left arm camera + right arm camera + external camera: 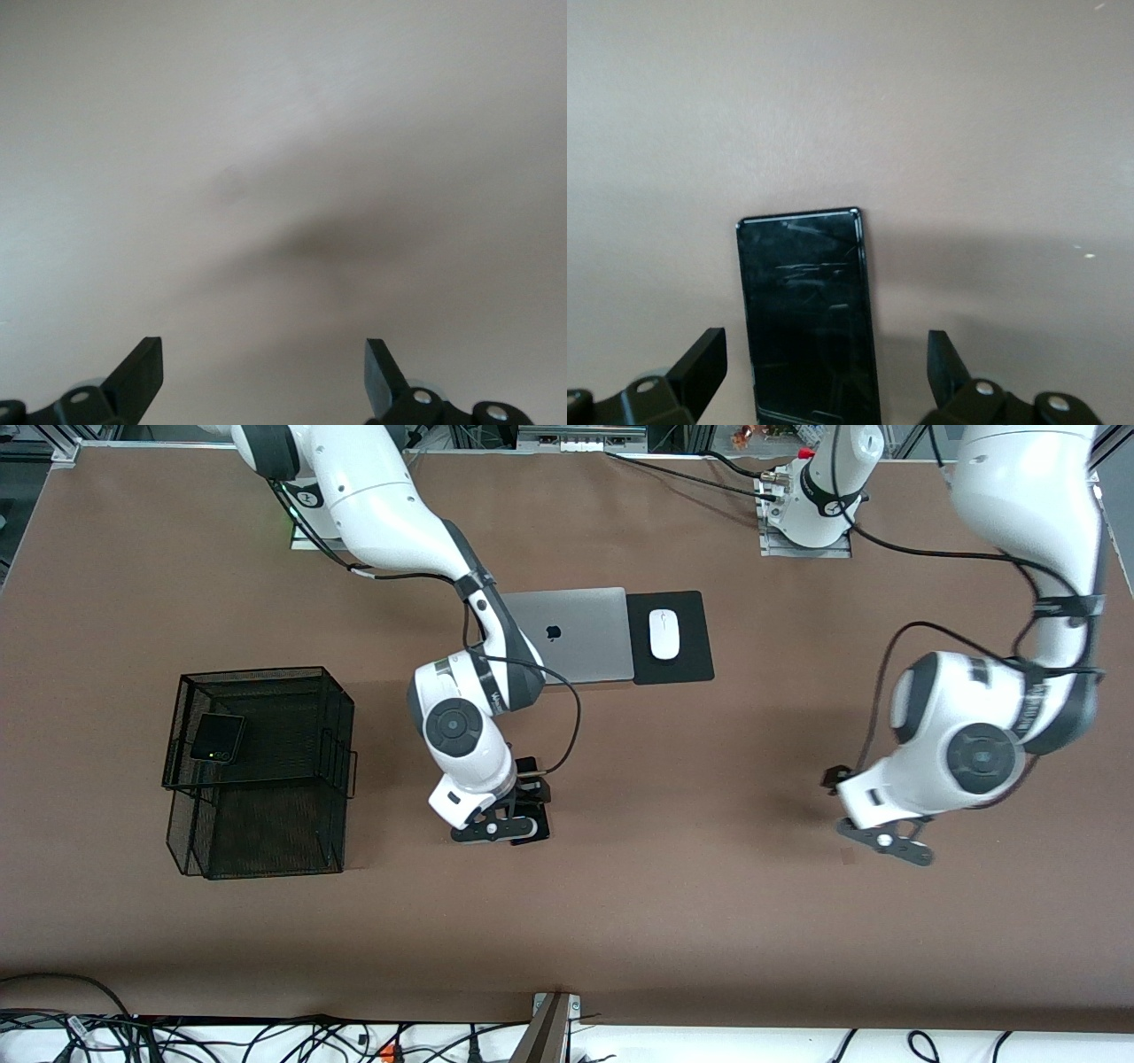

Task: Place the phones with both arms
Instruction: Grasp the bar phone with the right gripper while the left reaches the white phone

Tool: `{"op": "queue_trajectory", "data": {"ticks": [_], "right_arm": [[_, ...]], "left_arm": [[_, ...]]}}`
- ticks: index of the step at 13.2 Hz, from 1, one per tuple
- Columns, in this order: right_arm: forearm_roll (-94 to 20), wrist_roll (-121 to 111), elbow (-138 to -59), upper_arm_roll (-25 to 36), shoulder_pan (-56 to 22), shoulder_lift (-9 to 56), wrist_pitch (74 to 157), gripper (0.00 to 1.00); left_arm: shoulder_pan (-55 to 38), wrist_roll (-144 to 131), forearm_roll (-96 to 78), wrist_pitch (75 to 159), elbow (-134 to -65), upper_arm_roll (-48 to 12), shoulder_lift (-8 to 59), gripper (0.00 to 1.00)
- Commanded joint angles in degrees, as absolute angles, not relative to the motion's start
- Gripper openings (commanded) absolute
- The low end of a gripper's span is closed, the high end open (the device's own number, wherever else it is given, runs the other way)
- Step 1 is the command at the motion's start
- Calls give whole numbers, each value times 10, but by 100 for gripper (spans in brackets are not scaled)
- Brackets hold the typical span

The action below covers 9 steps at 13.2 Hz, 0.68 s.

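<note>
In the front view the right gripper point(501, 825) covers nearly all of the long black phone point(534, 815) under it; only a dark bit shows beside the gripper. In the right wrist view that phone point(809, 314) runs off the picture's edge between the fingers point(700, 365), so one end is cut off. The small black phone point(217, 737) lies in the top tray of the wire basket point(257, 771), seen through mesh, too small to make out details. The right arm point(478, 691) hides a corner of the laptop point(571, 633). The left gripper's fingers point(142, 372) are well inside the front view.
</note>
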<state>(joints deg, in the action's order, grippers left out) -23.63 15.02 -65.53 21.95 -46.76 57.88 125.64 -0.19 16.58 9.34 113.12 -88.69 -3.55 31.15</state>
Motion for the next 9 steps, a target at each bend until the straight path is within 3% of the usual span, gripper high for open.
{"op": "queue_trajectory", "data": {"ticks": [1, 9], "right_arm": [[-242, 117, -639, 218, -465, 597, 1257, 100], [-248, 127, -659, 193, -465, 599, 1282, 100]], "left_arm": [[54, 228, 104, 1134, -914, -44, 284, 100], [215, 340, 96, 1183, -932, -50, 280, 100]]}}
